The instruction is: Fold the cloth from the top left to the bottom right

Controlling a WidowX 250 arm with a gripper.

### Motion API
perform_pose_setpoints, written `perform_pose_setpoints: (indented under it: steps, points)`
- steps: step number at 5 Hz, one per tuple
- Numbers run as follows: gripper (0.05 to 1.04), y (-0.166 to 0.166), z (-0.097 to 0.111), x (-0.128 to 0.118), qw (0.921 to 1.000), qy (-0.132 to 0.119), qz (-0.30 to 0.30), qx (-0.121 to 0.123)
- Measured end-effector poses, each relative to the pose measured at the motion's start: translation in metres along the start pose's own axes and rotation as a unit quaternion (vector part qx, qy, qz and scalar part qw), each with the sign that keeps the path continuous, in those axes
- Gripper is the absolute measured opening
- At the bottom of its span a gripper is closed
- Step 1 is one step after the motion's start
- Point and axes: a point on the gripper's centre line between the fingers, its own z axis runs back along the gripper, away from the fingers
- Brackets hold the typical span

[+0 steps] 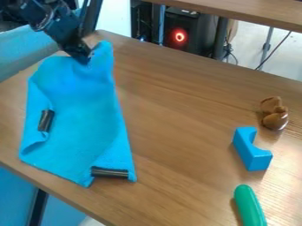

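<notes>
At the upper left, my gripper (pixel 86 58) points down and is shut on the upper part of the blue cloth (pixel 82 110). Around the fingertips the cloth bunches up, with a raised peak just to their right. The rest of it spreads down the left side of the table to near the front edge. Two dark strips show on the cloth, one at its left edge and one at its lower right corner, where the edges curl.
On the right of the wooden table (pixel 177 128) are a brown toy (pixel 275 114), a blue arch-shaped block (pixel 251 149) and a green rounded object (pixel 249 206). Another wooden surface (pixel 254 11) stands behind, beyond the table's back edge.
</notes>
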Motion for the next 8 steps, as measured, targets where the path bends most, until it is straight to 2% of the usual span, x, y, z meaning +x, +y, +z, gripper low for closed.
perform_pose_setpoints:
  steps: [1, 3, 6, 7, 8]
  points:
    - [0.051, -0.03, 0.016, -0.018, 0.9992, -0.009, -0.036, -0.016]
    - [0.051, -0.079, 0.048, -0.064, 0.9945, -0.02, -0.098, -0.031]
    - [0.072, -0.127, 0.07, -0.113, 0.9882, -0.035, -0.147, -0.024]
    - [0.226, -0.135, 0.07, -0.125, 0.9885, -0.031, -0.146, -0.025]
    - [0.489, -0.14, 0.073, -0.133, 0.9873, -0.002, -0.154, -0.039]
